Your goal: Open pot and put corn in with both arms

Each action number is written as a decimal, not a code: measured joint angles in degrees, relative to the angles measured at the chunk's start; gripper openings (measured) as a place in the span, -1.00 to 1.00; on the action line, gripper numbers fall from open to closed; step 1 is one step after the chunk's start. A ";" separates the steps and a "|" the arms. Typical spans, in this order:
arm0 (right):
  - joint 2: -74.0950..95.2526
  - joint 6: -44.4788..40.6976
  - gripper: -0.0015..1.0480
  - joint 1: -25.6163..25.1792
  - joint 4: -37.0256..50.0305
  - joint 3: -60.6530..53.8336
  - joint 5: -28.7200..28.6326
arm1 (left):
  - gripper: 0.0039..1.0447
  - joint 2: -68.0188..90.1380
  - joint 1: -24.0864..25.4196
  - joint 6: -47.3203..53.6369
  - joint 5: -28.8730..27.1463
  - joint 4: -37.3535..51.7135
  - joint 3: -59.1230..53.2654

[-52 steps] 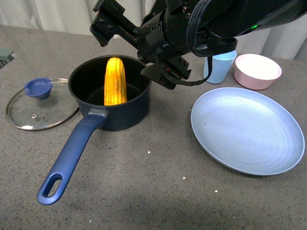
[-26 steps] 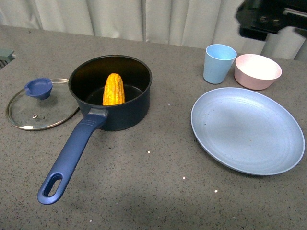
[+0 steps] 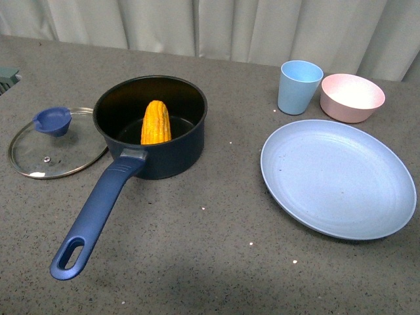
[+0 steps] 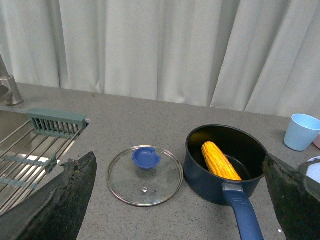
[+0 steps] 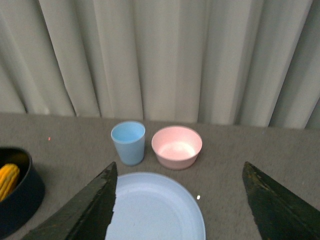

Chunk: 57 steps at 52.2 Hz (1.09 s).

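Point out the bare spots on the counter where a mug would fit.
Free: the strip between the pot and the plate, and the near counter beside the pot's handle. Crowded: the far right, where the cup and pink bowl flank the plate, and the left, where the lid adjoins the pot.

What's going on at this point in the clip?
Nothing is being handled right now. The corn is inside the open pot, leaning against its wall, and the glass lid lies flat on the counter beside the pot. Both grippers, left and right, are open, empty and raised well above the counter. The blue plate, blue cup and pink bowl sit untouched.
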 joint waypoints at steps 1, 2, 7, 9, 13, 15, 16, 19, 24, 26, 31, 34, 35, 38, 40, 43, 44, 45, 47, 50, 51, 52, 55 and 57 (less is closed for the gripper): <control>-0.63 -0.35 0.27 -0.42 0.17 -0.28 -0.24 | 0.88 0.00 0.00 0.00 0.00 0.00 0.00; -1.27 -0.50 0.23 -0.61 0.17 -0.48 -0.52 | 0.88 0.00 0.00 0.00 0.00 0.00 0.00; -4.85 -1.25 -0.07 -2.27 -1.16 -2.03 -2.25 | 0.88 -0.02 0.00 0.00 0.00 0.00 0.00; -5.95 -1.33 -0.18 -2.78 -1.90 -2.54 -2.67 | 0.88 -0.02 0.00 0.00 0.02 0.00 0.00; -8.37 -1.55 -0.41 -3.82 -3.69 -3.41 -3.85 | 0.88 -0.02 0.00 0.00 0.00 0.00 0.00; -9.62 -1.68 -0.53 -4.33 -4.57 -3.78 -4.35 | 0.88 -0.02 0.00 0.00 0.00 0.00 0.00; -10.34 -1.70 -0.60 -4.59 -5.07 -3.98 -4.59 | 0.88 0.00 0.00 0.00 0.02 0.00 0.00; -11.98 -1.73 -0.75 -5.18 -6.14 -4.44 -5.14 | 0.88 -0.02 0.00 0.00 0.00 0.00 0.00; -13.31 -1.90 -0.98 -7.34 -4.50 -6.62 -8.13 | 0.88 0.00 0.00 0.00 0.00 0.00 0.00; -14.47 -1.99 -0.98 -9.64 -5.95 -7.23 -10.64 | 0.88 -0.02 0.00 0.00 0.02 0.00 0.00; -17.20 -1.92 -0.98 -11.41 -8.55 -7.26 -10.97 | 0.88 -0.02 0.00 0.00 -0.02 -0.02 0.00; -19.65 -1.95 -0.98 -11.58 -10.51 -7.26 -11.23 | 0.88 -0.02 0.00 0.00 0.02 -0.02 0.00; -20.04 -1.95 -0.98 -11.61 -10.86 -7.26 -11.26 | 0.88 -0.02 0.00 0.00 0.02 -0.02 0.00; -22.12 -1.95 -0.98 -11.63 -12.70 -7.26 -11.41 | 0.88 -0.02 0.00 0.00 0.00 -0.02 0.00; -23.15 -1.95 -0.98 -11.65 -13.62 -7.26 -11.39 | 0.88 -0.02 0.00 0.00 0.00 -0.02 0.00; -24.76 -1.95 -0.98 -11.69 -15.30 -7.26 -11.41 | 0.88 -0.02 0.00 0.00 0.00 -0.02 0.00; -25.62 -1.95 -0.98 -11.69 -16.22 -7.26 -11.41 | 0.88 -0.02 0.00 0.00 0.00 -0.02 0.00; -26.18 -1.95 -0.98 -11.69 -16.79 -7.26 -11.41 | 0.88 -0.02 0.00 0.00 0.00 -0.02 0.00; -27.10 -1.95 -0.98 -11.69 -17.62 -7.26 -11.41 | 0.88 -0.02 0.00 0.00 0.00 -0.02 0.00; -28.83 -1.95 -0.98 -11.69 -19.15 -7.26 -11.41 | 0.88 -0.02 0.00 0.00 0.00 -0.02 0.00; -29.07 -1.95 -0.98 -11.69 -19.37 -7.26 -11.41 | 0.88 -0.02 0.00 0.00 0.00 -0.02 0.00; -29.55 -1.95 -0.98 -11.69 -19.78 -7.26 -11.41 | 0.88 -0.02 0.00 0.00 0.00 -0.02 0.00; -30.75 -1.95 -0.98 -11.69 -20.96 -7.26 -11.41 | 0.88 -0.02 0.00 0.00 0.00 -0.02 0.00; -31.45 -1.95 -0.98 -11.69 -21.68 -7.26 -11.41 | 0.88 -0.02 0.00 0.00 0.00 -0.02 0.00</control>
